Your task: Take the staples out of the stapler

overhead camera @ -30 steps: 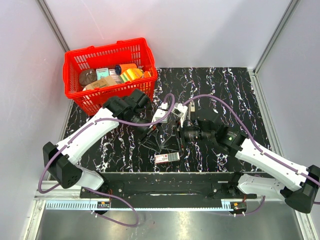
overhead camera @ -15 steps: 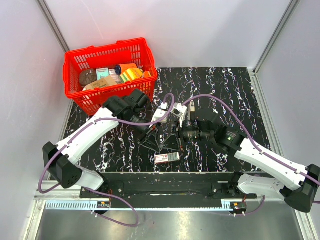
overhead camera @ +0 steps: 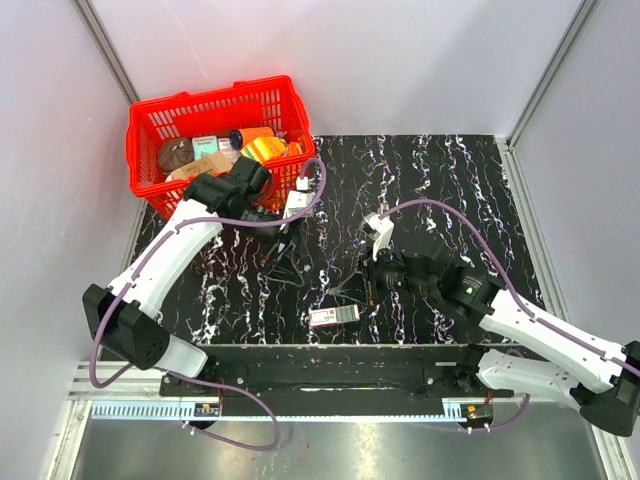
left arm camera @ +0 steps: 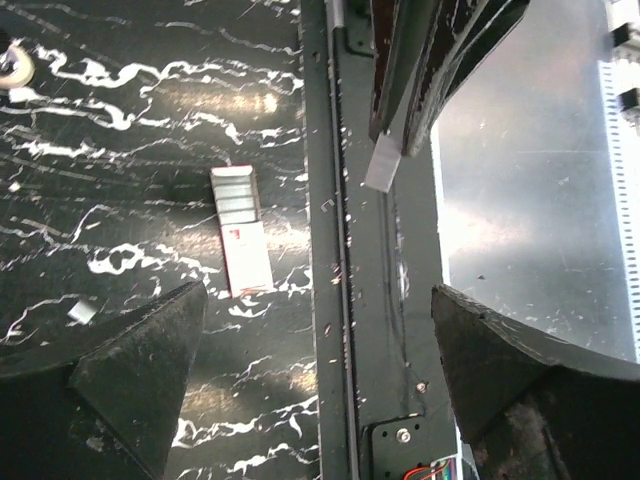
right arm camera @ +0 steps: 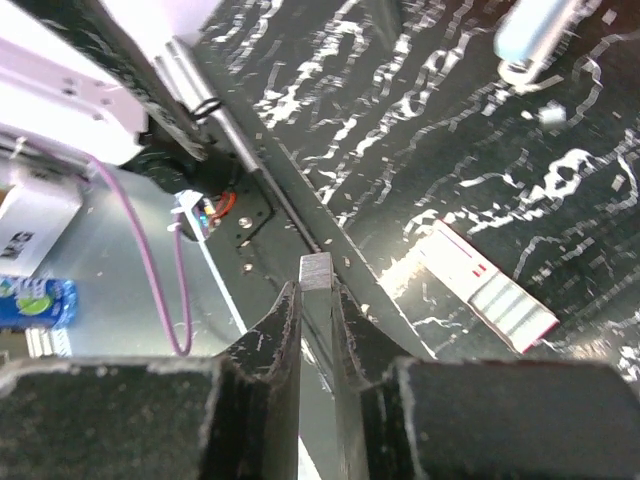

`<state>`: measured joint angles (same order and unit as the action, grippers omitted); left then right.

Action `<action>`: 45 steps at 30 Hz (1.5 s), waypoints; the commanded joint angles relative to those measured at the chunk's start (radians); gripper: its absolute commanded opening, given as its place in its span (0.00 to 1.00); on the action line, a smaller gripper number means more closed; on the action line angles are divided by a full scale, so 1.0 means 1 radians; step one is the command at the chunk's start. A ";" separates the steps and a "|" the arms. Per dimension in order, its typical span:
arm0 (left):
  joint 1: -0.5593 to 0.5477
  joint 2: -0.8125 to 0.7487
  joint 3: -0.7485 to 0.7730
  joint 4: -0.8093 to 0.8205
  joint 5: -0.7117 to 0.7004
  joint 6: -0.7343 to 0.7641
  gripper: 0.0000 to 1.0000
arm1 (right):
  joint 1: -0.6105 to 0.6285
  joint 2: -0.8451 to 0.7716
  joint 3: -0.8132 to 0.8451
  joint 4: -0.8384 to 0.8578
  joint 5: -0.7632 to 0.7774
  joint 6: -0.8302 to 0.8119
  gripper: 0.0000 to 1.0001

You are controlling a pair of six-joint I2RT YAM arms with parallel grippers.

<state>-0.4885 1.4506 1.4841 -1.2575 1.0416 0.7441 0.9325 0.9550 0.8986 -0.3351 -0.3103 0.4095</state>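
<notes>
My right gripper [right arm camera: 318, 290] is shut on a short grey strip of staples [right arm camera: 316, 272], whose end sticks out past the fingertips. It hangs over the table, toward its near edge [overhead camera: 360, 292]. In the left wrist view the same strip [left arm camera: 385, 165] shows under the right fingers. The stapler [right arm camera: 530, 35], pale blue, lies on the table and is cut off by the top of the right wrist view. I cannot make it out from above. My left gripper [left arm camera: 318, 295] stands wide open and empty, left of the right one [overhead camera: 285, 262].
A flat white-and-red box [overhead camera: 333, 316] lies near the front edge, also in the wrist views [left arm camera: 240, 235] [right arm camera: 490, 290]. A red basket [overhead camera: 150, 190] of goods stands at the back left. The black rail [overhead camera: 330, 360] runs along the near edge. A small grey scrap [left arm camera: 82, 312] lies loose.
The left gripper has stayed wide open and swung back left, away from the right gripper. The right gripper has stayed shut and pulled back a little toward the near edge.
</notes>
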 commanded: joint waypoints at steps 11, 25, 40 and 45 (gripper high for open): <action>0.054 -0.062 -0.145 0.296 -0.276 -0.204 0.99 | 0.291 0.249 -0.081 -0.040 0.900 0.415 0.00; 0.054 -0.079 -0.185 0.342 -0.319 -0.252 0.99 | 0.428 0.505 0.066 -0.251 1.128 0.698 0.00; 0.054 -0.082 -0.186 0.352 -0.319 -0.261 0.99 | 0.428 0.550 0.042 -0.251 1.028 0.779 0.00; 0.054 -0.087 -0.196 0.352 -0.324 -0.256 0.99 | 0.428 0.559 0.045 -0.257 1.022 0.782 0.00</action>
<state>-0.4347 1.4014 1.2984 -0.9398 0.7277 0.4961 1.3533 1.5078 0.9283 -0.5743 0.7071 1.1526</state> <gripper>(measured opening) 0.988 0.185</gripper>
